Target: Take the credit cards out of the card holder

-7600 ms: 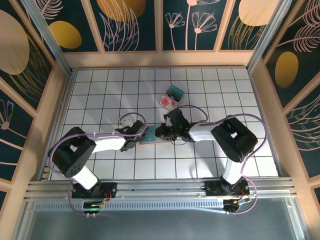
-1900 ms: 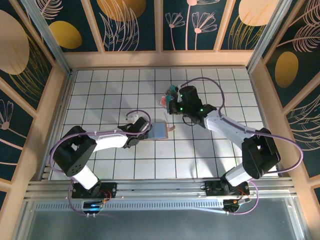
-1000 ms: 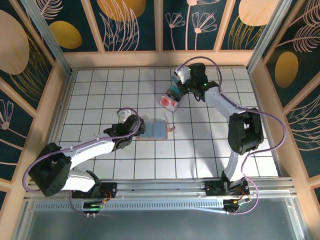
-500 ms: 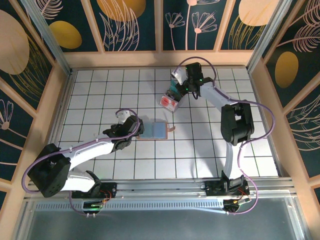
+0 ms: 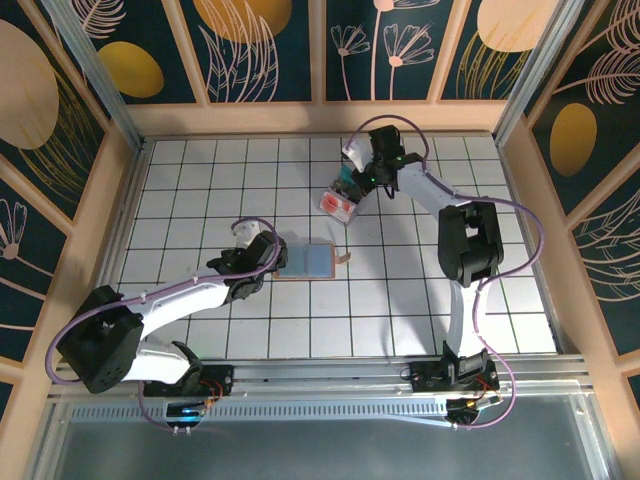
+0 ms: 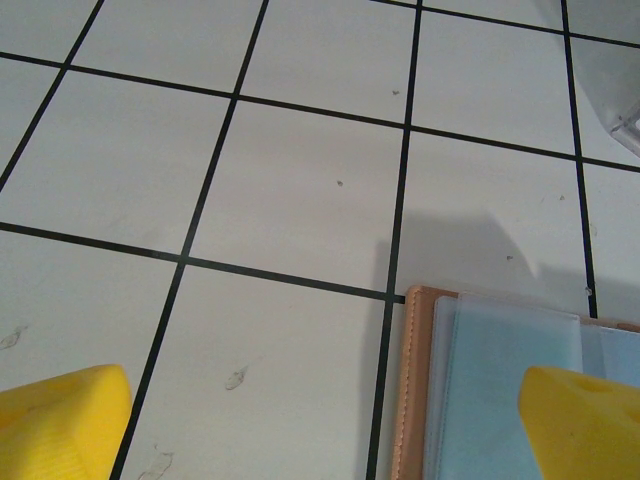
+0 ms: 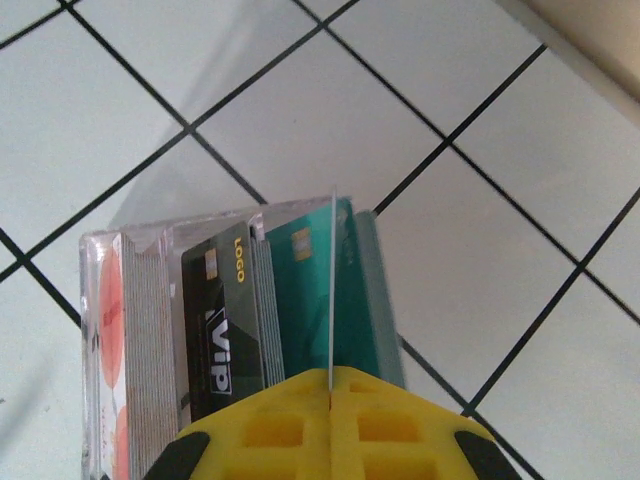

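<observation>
1. Card holder (image 5: pixel 308 261) lies open flat, blue-grey side up, mid tabletop (image 5: pixel 200 180).
2. L pincer (image 5: pixel 272 262) raised, just beside holder's left edge; fingers wide apart, nothing gripped.
3. R pincer (image 7: pixel 330 385) at far side of tabletop; fingers together, clamped on thin card (image 7: pixel 330 290), seen edge-on.
4. Card stands over clear box (image 7: pixel 140 300) w/ red, black & teal cards inside.

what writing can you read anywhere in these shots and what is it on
"LOGO": gold letters on the black card standing in the clear box.
"VIP": white letters, lower on that black card.
teal card: no text readable.
edge-on card: face hidden.
card holder: no writing visible.
</observation>
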